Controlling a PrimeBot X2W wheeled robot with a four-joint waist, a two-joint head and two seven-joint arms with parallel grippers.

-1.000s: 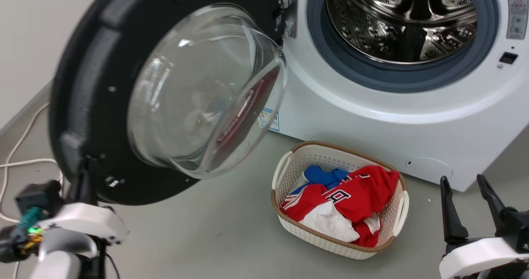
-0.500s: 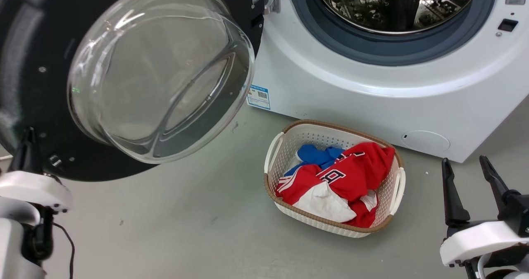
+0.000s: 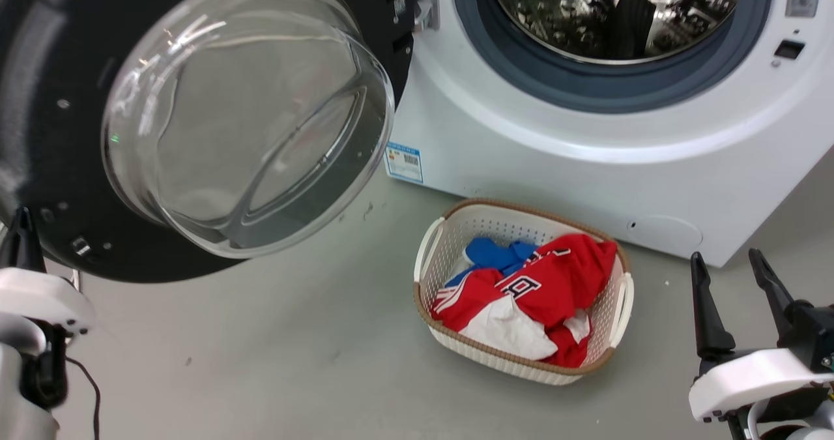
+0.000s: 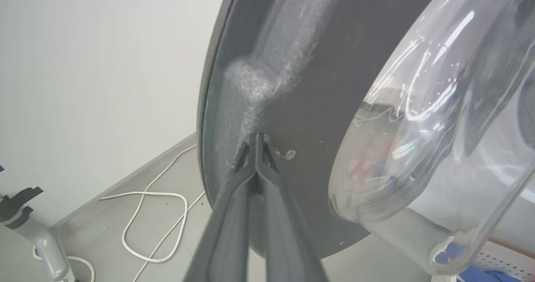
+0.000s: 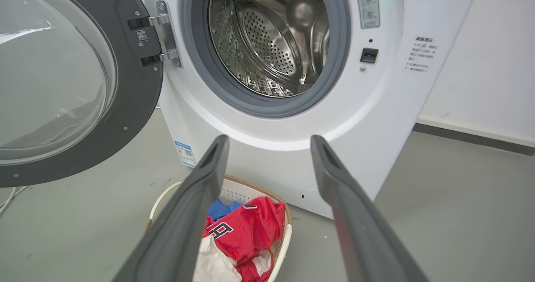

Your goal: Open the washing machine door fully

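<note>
The washing machine door [image 3: 39, 140], black with a bulging glass bowl [image 3: 241, 114], stands swung out to the left of the white washing machine [image 3: 586, 166]. Its steel drum [image 3: 612, 10] lies exposed inside the grey gasket. My left gripper [image 3: 21, 225] sits at the door's lower left rim. In the left wrist view the left gripper [image 4: 256, 139] is shut, tips together and pressed on the door's [image 4: 301, 85] inner face near the rim. My right gripper [image 3: 724, 256] hangs open at the lower right, holding nothing. In the right wrist view the right gripper [image 5: 268, 142] points at the machine's [image 5: 376, 119] front.
A white laundry basket [image 3: 508, 362] with red, white and blue clothes stands on the grey floor before the machine. A white cable [image 4: 154, 223] loops on the floor by the wall behind the door. The hinge [image 5: 165, 35] is on the machine's left.
The door has swung further open, its bowl now facing me more squarely. My left gripper went left with the door's rim. The head view shifted too. The right gripper stayed open and still.
</note>
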